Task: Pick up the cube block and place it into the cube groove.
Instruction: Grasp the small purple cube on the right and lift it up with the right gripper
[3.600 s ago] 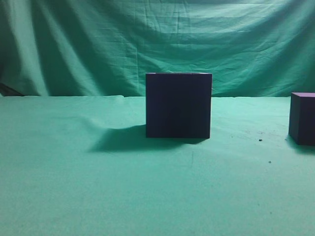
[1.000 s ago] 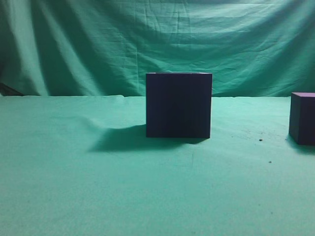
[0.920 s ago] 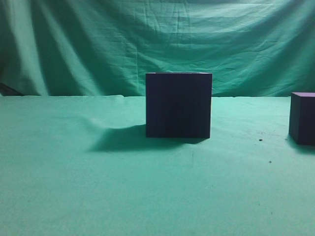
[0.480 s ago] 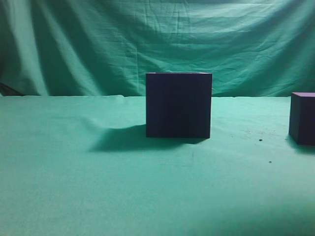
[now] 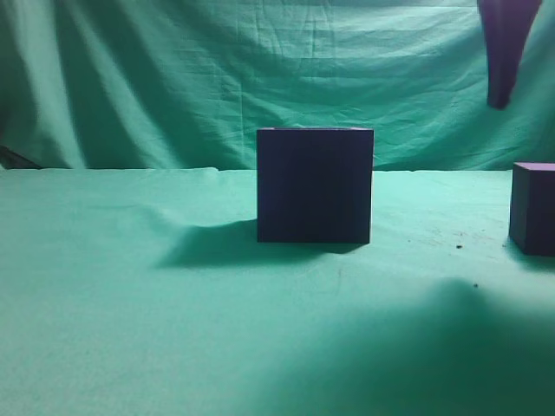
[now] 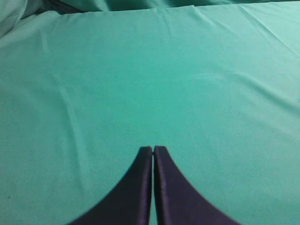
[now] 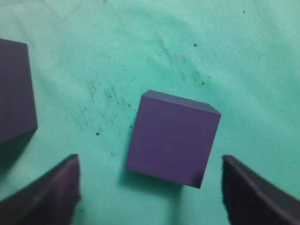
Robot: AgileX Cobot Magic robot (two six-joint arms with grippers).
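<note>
Cube block (image 7: pixel 172 138): rests near desk's right edge, untouched.
Right gripper (image 7: pixel 150 187): spread wide above it, empty, ready to straddle.
Left gripper (image 6: pixel 153 154): closed, empty.
Cube groove (image 5: pixel 315 185): mid-desk, awaiting block.

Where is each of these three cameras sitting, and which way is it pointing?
Exterior view: high, above the table, facing the backdrop; sees the big box, the small block at the right edge, and one finger of the right gripper at top right.
Left wrist view: on the left arm, angled down at bare green cloth; the left gripper shows, shut.
Right wrist view: on the right arm, looking straight down at the block between the open right gripper.
Shared: the exterior and right wrist views both show block and box.
</note>
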